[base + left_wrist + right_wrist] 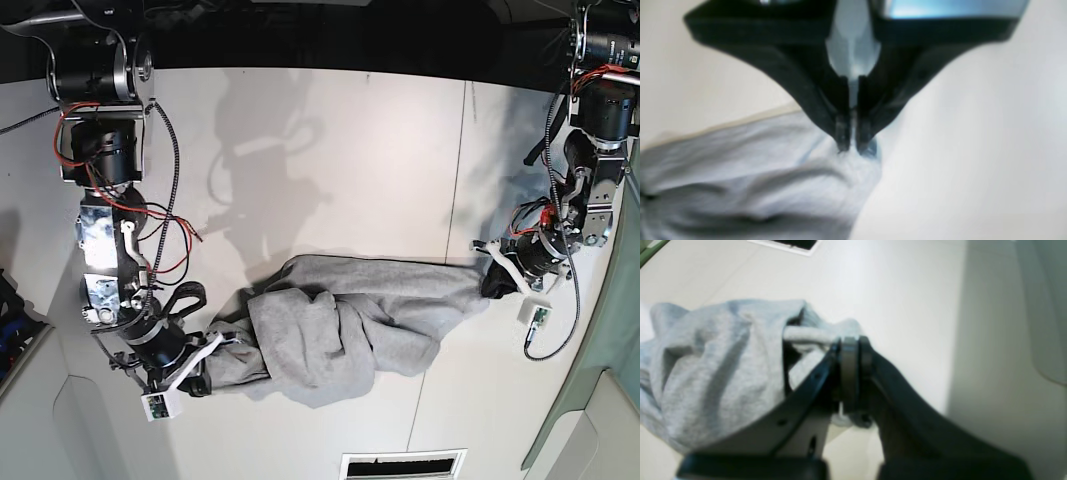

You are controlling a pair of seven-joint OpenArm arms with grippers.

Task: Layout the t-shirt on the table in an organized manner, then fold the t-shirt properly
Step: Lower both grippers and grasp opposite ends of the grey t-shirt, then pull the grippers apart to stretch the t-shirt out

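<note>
The light grey t-shirt [340, 320] lies bunched and creased across the white table [330, 160], stretched between both arms. My left gripper [851, 148] is shut on an edge of the t-shirt [756, 180] at the base view's right end [492, 275]. At the opposite end, my right gripper [853, 343] is shut on a rolled edge of the t-shirt [716, 373], low on the base view's left [205, 360]. No printed letters show.
A thin dark seam [462, 170] runs across the table on the right. A dark vent with a white frame [402, 465] sits at the near edge. Arm cables [170, 180] hang at the left. The table's far half [300, 130] is bare white.
</note>
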